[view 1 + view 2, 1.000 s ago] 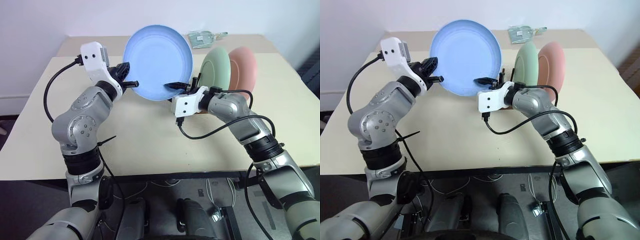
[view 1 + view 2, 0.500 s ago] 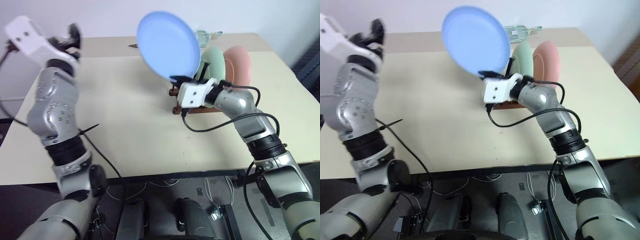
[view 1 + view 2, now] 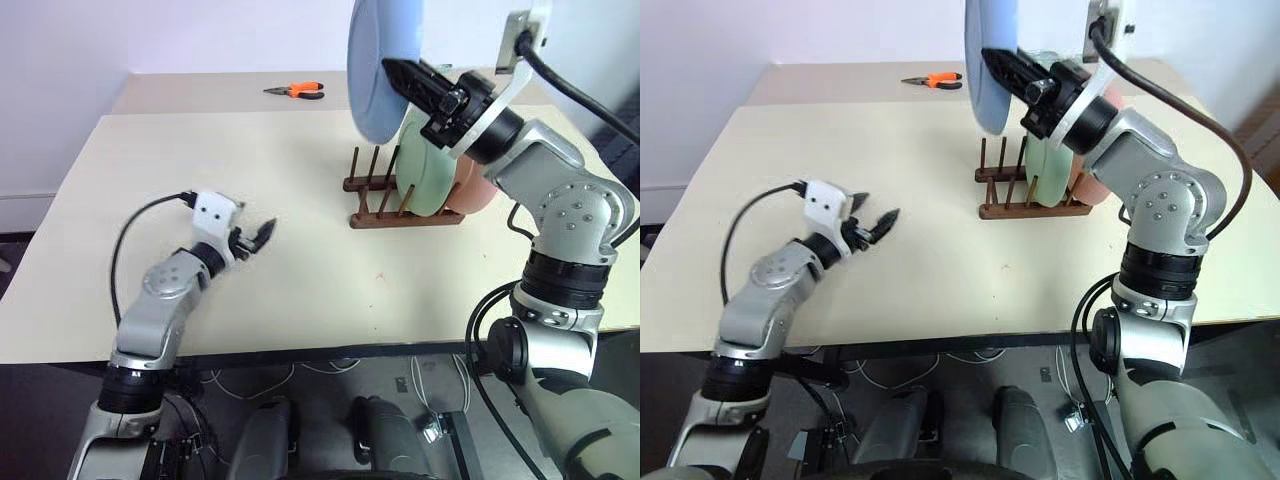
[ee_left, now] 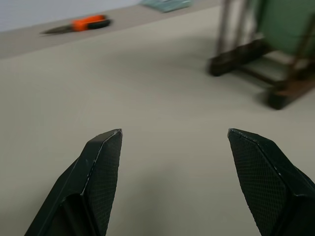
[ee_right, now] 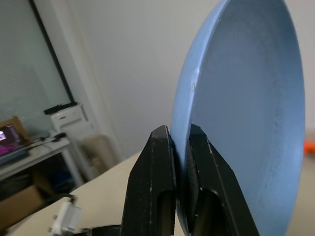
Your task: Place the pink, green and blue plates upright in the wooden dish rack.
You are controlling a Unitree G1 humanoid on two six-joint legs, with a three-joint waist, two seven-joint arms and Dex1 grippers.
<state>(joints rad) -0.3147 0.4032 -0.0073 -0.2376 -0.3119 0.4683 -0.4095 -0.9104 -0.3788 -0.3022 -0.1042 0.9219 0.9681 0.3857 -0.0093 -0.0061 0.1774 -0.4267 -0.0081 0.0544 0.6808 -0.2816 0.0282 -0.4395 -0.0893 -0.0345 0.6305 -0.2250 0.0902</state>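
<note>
The right gripper (image 3: 400, 75) is clamped on the rim of the blue plate (image 3: 375, 70), and it has risen since one second ago: the plate now stands almost edge-on at the top centre of the frame, above the empty left pegs of the wooden dish rack (image 3: 375, 205), where before it faced the camera between both grippers. In the right wrist view the two black fingers (image 5: 152, 182) press the rim from both sides. The left gripper (image 3: 262, 235) has let go of the plate and has come down to the lower left of the frame, just over the table (image 3: 300, 290); its fingers stand apart and hold nothing. The green plate (image 3: 425, 165) and the pink plate (image 3: 478, 190) stand upright in the rack at right of centre, as before. Orange pliers (image 3: 300, 90) lie at the upper centre.
</note>
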